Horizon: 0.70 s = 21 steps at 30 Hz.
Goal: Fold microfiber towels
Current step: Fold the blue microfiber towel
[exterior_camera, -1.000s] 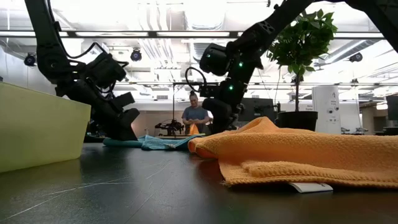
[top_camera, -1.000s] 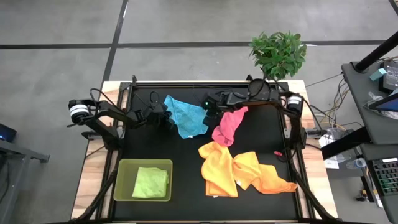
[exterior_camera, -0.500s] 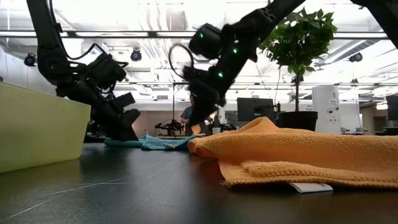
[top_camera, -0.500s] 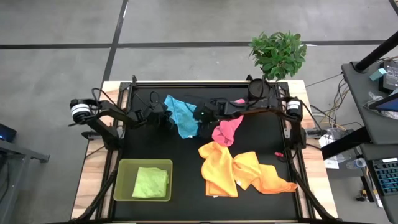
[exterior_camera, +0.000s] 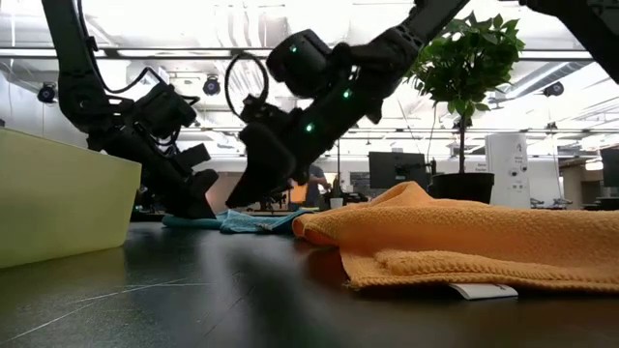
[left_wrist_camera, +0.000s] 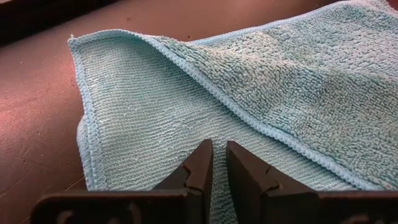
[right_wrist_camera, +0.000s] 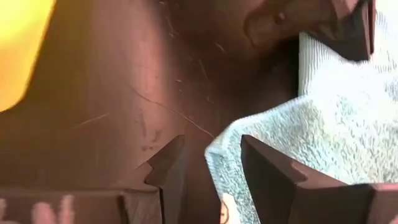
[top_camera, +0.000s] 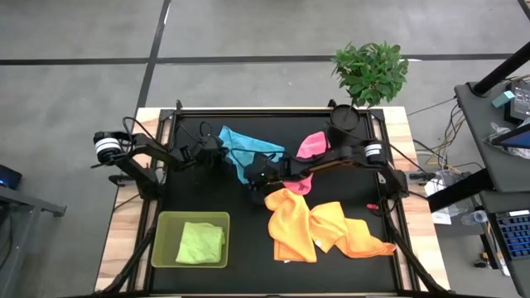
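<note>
A light blue towel [top_camera: 248, 147] lies rumpled on the black table at the far middle, with one flap folded over itself [left_wrist_camera: 298, 81]. My left gripper [top_camera: 219, 157] is shut on the towel's left end. My right gripper [top_camera: 252, 175] is open and low over the towel's near corner [right_wrist_camera: 231, 144], one finger on each side of it; I cannot tell whether it touches. A pink towel [top_camera: 312, 146] lies partly under my right arm. Orange and yellow towels [top_camera: 327, 228] lie crumpled at the near right. A lime green towel [top_camera: 200, 242] lies in the tray. My left gripper pinches the light blue towel between its two fingers, a little way in from the towel's left edge [left_wrist_camera: 217, 132]. The fingers come low and slanting from the table's left side. One layer or several, I cannot tell. The towel lies slack on the table.
A translucent lime-green tray [top_camera: 166, 222] stands at the near left. A potted plant [top_camera: 370, 73] stands at the far right corner. In the low view the orange towel [exterior_camera: 464, 242] fills the near right. A person shows far behind the table.
My right gripper has swung from the far side beside the pink towel toward the table's left and near edge, and has come down at the blue towel's near corner. My left gripper has kept still.
</note>
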Each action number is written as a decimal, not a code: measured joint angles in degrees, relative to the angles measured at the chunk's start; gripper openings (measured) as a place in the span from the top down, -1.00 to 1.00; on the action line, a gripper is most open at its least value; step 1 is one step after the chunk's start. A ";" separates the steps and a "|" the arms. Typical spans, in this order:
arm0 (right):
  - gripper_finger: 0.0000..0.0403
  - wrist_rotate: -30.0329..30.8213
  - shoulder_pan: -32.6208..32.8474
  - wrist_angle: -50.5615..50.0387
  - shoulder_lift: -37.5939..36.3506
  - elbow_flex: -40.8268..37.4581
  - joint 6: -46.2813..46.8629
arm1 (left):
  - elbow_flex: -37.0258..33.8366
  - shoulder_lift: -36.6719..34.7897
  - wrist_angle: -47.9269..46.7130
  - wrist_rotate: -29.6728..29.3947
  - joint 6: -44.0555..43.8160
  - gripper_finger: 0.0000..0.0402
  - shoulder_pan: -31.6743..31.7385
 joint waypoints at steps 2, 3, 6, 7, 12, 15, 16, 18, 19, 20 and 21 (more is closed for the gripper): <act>0.26 0.06 -0.13 0.76 0.93 0.42 0.49 | 0.00 -0.02 0.00 0.09 -0.02 0.84 0.00; 0.26 0.14 -0.13 1.50 1.55 0.62 0.68 | 0.00 -0.02 0.02 0.10 -0.02 0.84 0.00; 0.27 0.13 -0.08 4.32 3.73 0.70 1.19 | 0.00 -0.02 0.04 0.10 0.00 0.84 0.00; 0.27 0.14 -0.08 5.27 4.47 0.70 1.29 | 0.00 -0.02 0.04 0.12 0.02 0.84 0.00; 0.36 0.50 -0.11 6.32 5.93 0.74 2.84 | 0.00 -0.02 0.04 0.15 0.04 0.84 -0.02; 0.48 0.40 -0.13 6.24 6.08 0.72 2.87 | 0.00 -0.02 0.04 0.14 0.07 0.84 -0.02; 0.53 0.38 -0.11 6.25 6.08 0.72 2.85 | 0.00 -0.02 0.04 0.13 0.07 0.84 -0.02; 0.68 0.11 -0.11 6.24 6.08 0.72 2.43 | 0.00 -0.02 0.04 0.13 0.07 0.84 -0.02; 0.77 0.01 -0.11 6.15 6.02 0.72 2.04 | 0.00 -0.02 0.04 0.13 0.09 0.84 -0.02; 0.86 0.04 -0.11 5.88 5.80 0.72 1.61 | 0.00 -0.02 0.04 0.15 0.09 0.84 -0.02; 0.90 0.28 -0.13 5.43 5.45 0.72 0.94 | 0.00 -0.02 0.04 0.13 0.09 0.84 -0.02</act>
